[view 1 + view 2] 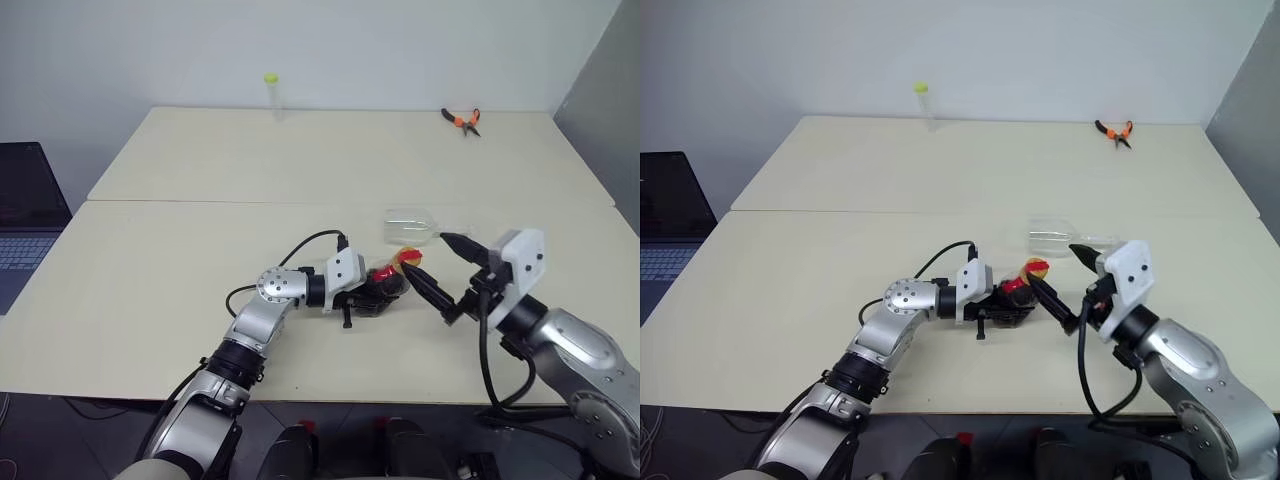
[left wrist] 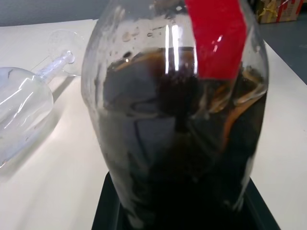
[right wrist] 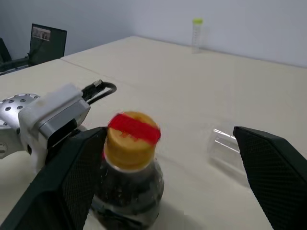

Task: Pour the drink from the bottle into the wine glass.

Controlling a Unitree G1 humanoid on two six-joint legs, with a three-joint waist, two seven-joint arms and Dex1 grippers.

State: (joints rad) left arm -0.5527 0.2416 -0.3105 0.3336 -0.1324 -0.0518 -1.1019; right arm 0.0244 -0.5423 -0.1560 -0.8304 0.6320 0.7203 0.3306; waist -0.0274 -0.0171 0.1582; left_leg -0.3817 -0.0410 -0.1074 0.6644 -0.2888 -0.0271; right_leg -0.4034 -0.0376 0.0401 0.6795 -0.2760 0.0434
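Between wide right jaws: bottle [image 3: 130, 178] cap; left jaws clamp bottle body.

Orange-handled pliers [image 1: 462, 120], a capped tube [image 1: 272, 95], perhaps a laptop [image 1: 27, 222].

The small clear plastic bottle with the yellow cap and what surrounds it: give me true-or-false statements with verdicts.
1. The left gripper is shut on the small clear plastic bottle of dark brown drink. True.
2. The clear stemmed wine glass stands upright. False: it lies on its side on the beige table.
3. The bottle's yellow cap is off. False: it is still on.
4. The right gripper is open, its fingers either side of the cap. True.
5. Orange-handled pliers lie beside the bottle. False: they lie at the table's far edge.
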